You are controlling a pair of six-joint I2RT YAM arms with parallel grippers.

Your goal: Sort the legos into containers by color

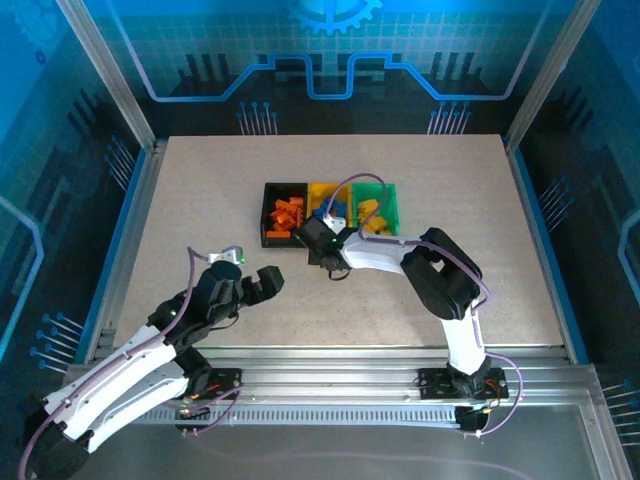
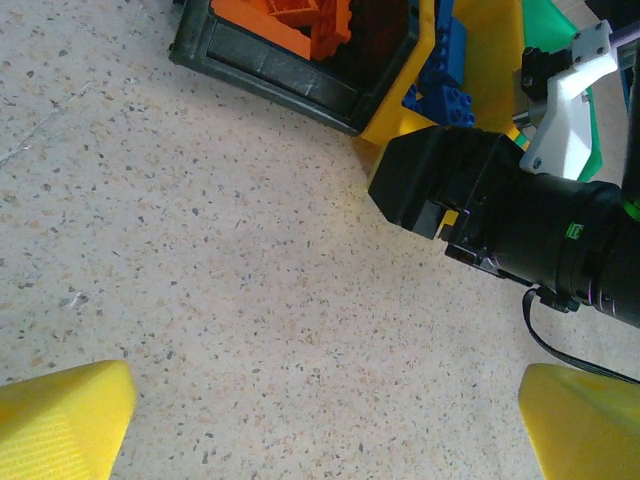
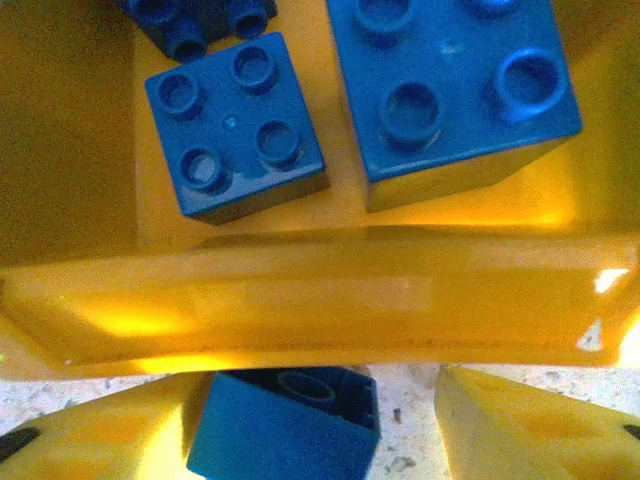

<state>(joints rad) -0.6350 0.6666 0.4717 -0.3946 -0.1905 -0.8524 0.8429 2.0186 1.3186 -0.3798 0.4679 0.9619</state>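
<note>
The blue lego [image 3: 280, 425] lies on the surface just outside the yellow bin's [image 3: 300, 300] near wall, between the right gripper's [image 3: 318, 432] unclamped fingers. It looks light, rigid and slick, so pinch its flat sides squarely. The left gripper [image 1: 262, 283] hangs wide open.

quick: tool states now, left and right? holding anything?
Left tool: open, empty.
Right tool: open around a blue brick; gap on one side, not clamped.
</note>
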